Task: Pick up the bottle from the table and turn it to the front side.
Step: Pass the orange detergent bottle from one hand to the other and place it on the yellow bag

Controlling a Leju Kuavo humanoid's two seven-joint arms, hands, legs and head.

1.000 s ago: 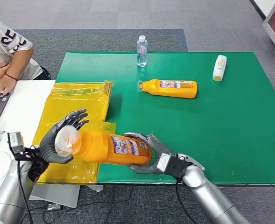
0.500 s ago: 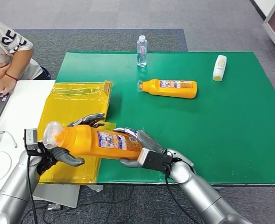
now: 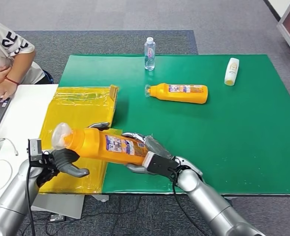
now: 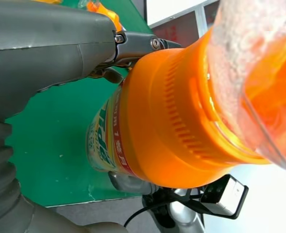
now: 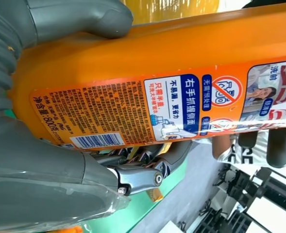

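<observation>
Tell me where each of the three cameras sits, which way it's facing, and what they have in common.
Head view: high on the body, looking forward and down at the green mat; both silver arms rise from below, left hand and right hand on the orange bottle.
Left wrist view: behind the left hand, facing the bottle's cap end.
Right wrist view: behind the right hand, facing the bottle's label.
Shared: the same orange bottle.

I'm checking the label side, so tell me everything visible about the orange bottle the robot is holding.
The orange bottle looks like glossy plastic, with a clear cap and a ribbed orange collar. It lies roughly level above the table's near edge, cap toward the robot's left. The right hand grips its base; the left hand cradles the neck. The barcode and fine-print label faces the right wrist camera.
</observation>
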